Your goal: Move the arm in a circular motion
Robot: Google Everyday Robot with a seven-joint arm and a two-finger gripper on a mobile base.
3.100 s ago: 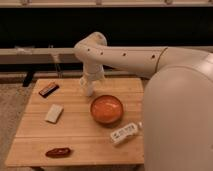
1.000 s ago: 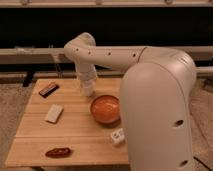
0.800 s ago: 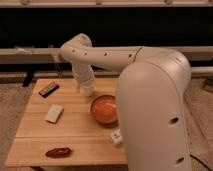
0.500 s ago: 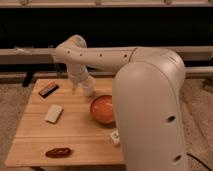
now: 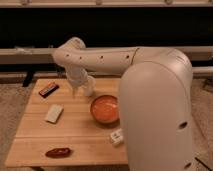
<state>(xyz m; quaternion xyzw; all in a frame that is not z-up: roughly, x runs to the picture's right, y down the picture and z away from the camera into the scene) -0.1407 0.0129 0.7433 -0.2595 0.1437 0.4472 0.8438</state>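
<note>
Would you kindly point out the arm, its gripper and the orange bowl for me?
arm (image 5: pixel 100 59): camera view, on the horizontal tube segment.
gripper (image 5: pixel 76 91): camera view, on the narrow tip hanging over the table's (image 5: pixel 80 131) back left.
orange bowl (image 5: pixel 105 108): camera view, on its bare inside.

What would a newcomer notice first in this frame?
The cream-white arm dominates. Its thick rounded segment fills the right foreground, then reaches left to a bulbous elbow above the back edge of the wooden table. From the elbow it drops to the end effector, which points down at the table's back-left part. Next comes the orange bowl near the table's middle, right beside the big arm segment.
</note>
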